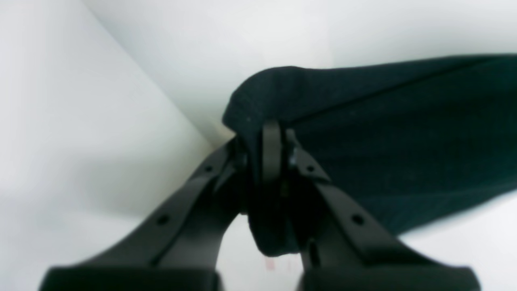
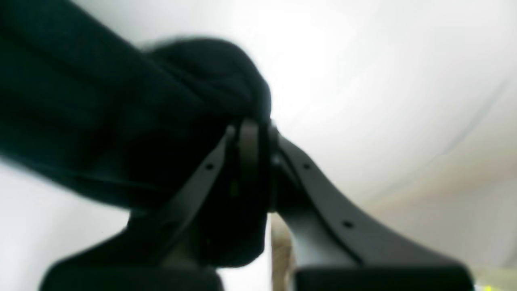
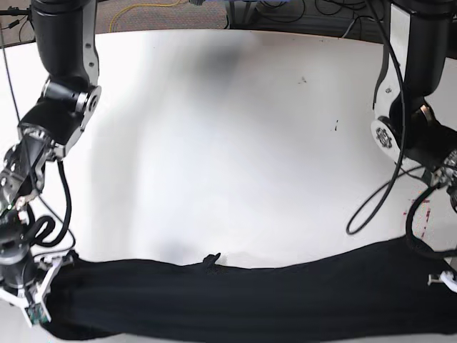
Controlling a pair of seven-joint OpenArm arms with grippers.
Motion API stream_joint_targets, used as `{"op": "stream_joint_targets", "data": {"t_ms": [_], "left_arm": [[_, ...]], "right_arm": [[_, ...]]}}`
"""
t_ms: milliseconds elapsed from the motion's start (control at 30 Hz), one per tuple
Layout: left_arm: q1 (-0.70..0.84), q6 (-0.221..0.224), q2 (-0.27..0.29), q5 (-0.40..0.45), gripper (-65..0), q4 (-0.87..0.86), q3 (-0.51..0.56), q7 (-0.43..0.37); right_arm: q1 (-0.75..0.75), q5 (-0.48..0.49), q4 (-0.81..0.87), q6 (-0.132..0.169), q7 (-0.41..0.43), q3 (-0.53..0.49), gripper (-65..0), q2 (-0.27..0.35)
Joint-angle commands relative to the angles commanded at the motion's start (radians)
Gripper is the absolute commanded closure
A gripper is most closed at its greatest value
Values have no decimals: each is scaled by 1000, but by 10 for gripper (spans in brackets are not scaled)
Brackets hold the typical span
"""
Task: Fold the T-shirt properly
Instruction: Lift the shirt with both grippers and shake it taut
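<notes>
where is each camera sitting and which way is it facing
Left wrist: behind the left pincer, looking along its fingers, shut on the T-shirt.
Right wrist: behind the right pincer, likewise clamping black cloth.
Base: above, facing the white table, both arms at the sides.
All three views share the T-shirt.

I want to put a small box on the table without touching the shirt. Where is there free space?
The wide white table is bare between the two arms, from the far edge down to the upper edge of the T-shirt. The near strip is crowded: the shirt spans it, held at both ends by the right gripper and left gripper, jaws clamped on cloth.
</notes>
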Motion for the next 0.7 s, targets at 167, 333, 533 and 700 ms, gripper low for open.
{"op": "stream_joint_targets", "data": {"t_ms": [167,333,533,700], "left_arm": [[212,0,32,0,0,29,-14,-2],[411,0,61,0,0,38,-63,-17],[628,0,66,2,0,38,-57,-124],[741,0,63,2,0,37,-55,-187]], "right_arm": [[-233,0,44,0,18,104,-2,-87],[-431,0,41,0,118,196,-2,-175],[-614,0,41,0,190,219,-2,-241],[-718,0,14,0,236,219,-2,-258]]}}
